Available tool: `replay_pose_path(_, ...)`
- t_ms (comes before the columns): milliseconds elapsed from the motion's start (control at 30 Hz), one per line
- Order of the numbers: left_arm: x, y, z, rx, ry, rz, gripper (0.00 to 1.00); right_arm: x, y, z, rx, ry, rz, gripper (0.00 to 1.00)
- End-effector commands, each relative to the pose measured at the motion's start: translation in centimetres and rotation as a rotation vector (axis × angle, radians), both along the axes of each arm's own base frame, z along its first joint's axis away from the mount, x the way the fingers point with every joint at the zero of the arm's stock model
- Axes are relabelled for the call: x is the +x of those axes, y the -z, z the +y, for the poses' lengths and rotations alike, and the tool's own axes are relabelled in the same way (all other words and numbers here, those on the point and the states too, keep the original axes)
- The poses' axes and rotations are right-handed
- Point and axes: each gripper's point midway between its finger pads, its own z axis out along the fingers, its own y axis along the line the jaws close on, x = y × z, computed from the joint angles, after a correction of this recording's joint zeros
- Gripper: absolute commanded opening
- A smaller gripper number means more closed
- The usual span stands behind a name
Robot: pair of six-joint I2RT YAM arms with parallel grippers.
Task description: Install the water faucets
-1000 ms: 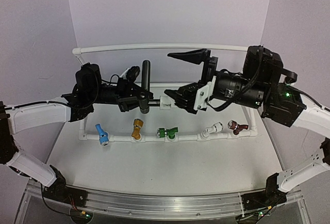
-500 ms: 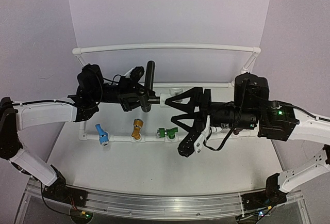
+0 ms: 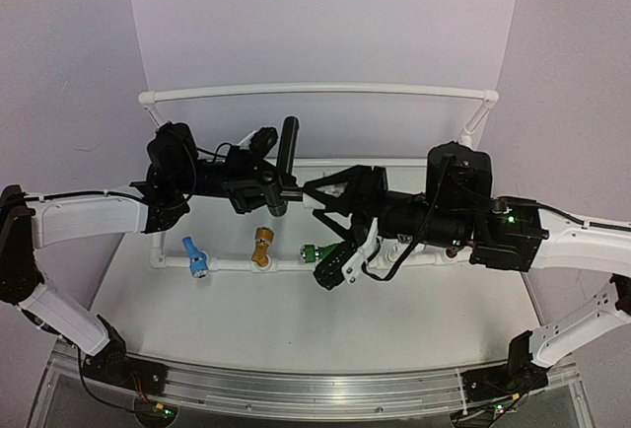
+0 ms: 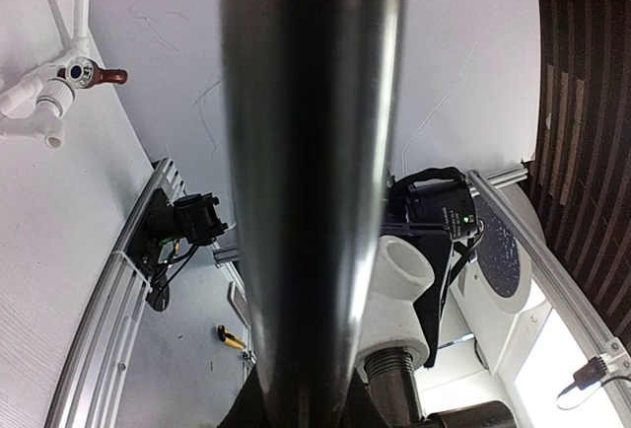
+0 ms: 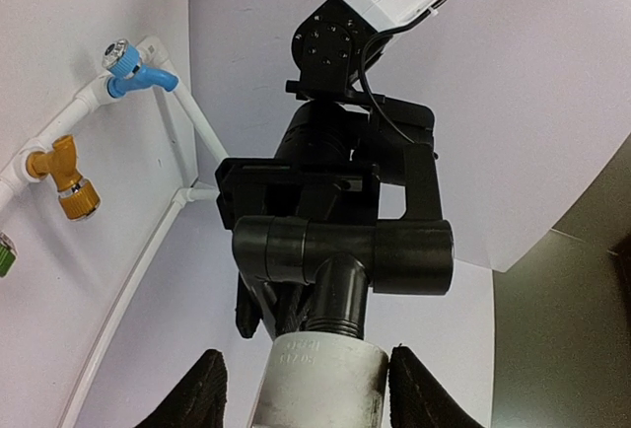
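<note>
Your left pincer (image 3: pixel 258 189) is clenched on the dark grey-black plastic lever faucet (image 3: pixel 287 147). Your right pincer (image 5: pixel 306 398) straddles its small white pipe fitting (image 5: pixel 317 379), not yet clamped. Centre the fitting between the jaws, then squeeze squarely.

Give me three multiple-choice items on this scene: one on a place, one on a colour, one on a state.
1. In the top view, where is the blue faucet relative to the gold faucet?
A. To its left
B. To its right
C. Held in the air

2. What colour is the pipe fitting joined to the black faucet?
A. Green
B. White
C. Gold

3. What is the left gripper doing?
A. Open and empty
B. Shut on the blue faucet
C. Shut on the black faucet

Answers: 1 A, it sits left of the gold one; 2 B, the right wrist view shows it white; 3 C, its fingers clamp the black body.
</note>
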Motion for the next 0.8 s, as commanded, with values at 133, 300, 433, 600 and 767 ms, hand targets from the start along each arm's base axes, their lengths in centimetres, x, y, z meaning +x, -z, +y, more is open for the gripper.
replay_pose_path(133, -2.2, -5.0, 0.7, -0.139, 0.060, -0.204, 0.00, 1.5, -4.3, 0.2, 0.160, 0.055, 0.059, 0.43)
replay_pose_path(300, -2.1, -5.4, 0.8, -0.155, 0.018, -0.291, 0.00, 0.5, -6.3, 0.3, 0.265, 0.013, 0.250, 0.34)
replay_pose_path(433, -1.8, -6.1, 1.0, -0.154, -0.046, -0.409, 0.00, 0.0, -6.9, 0.3, 0.310, 0.001, 0.402, 0.23)
replay_pose_path(600, -0.3, -6.6, 0.8, -0.125, -0.147, -0.510, 0.00, -1.3, -7.3, 0.2, 0.341, -0.054, 0.572, 0.08)
replay_pose_path(767, 1.6, -6.1, 0.9, -0.089, -0.279, -0.654, 0.00, -1.5, -7.7, 0.5, 0.415, -0.037, 0.818, 0.00)
